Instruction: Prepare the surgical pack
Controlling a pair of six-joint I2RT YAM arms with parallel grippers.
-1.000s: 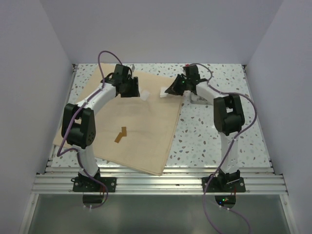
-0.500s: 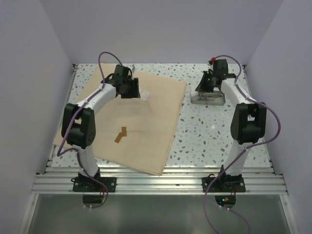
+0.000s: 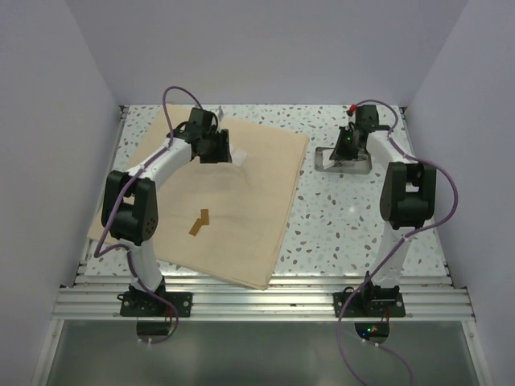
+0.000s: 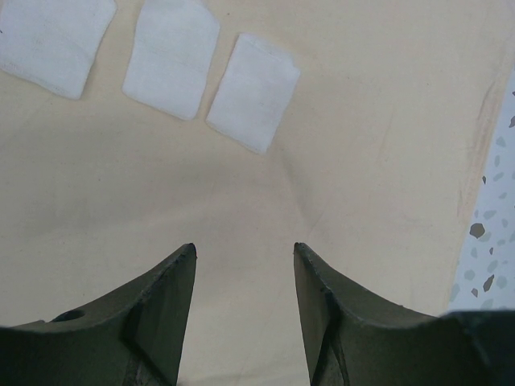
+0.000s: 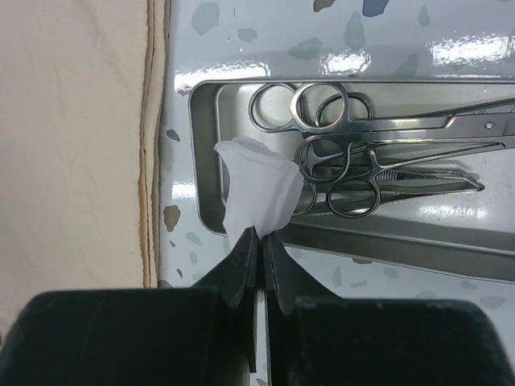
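Left gripper (image 4: 244, 265): jaws stood wide apart, nothing between them, hovering over tan fabric sheet (image 4: 362, 161). Three white gauze squares (image 4: 170, 56) lay flat in row on sheet ahead of fingers, clear of them.

Right gripper (image 5: 259, 241): jaws pinched tight on crumpled gauze piece (image 5: 257, 189), held over end of grey tray (image 5: 386, 245) nearest sheet. Ring-handled steel instruments (image 5: 378, 153) lay in tray.

Tray sat on speckled table (image 3: 338, 225) beside sheet edge, not touching.
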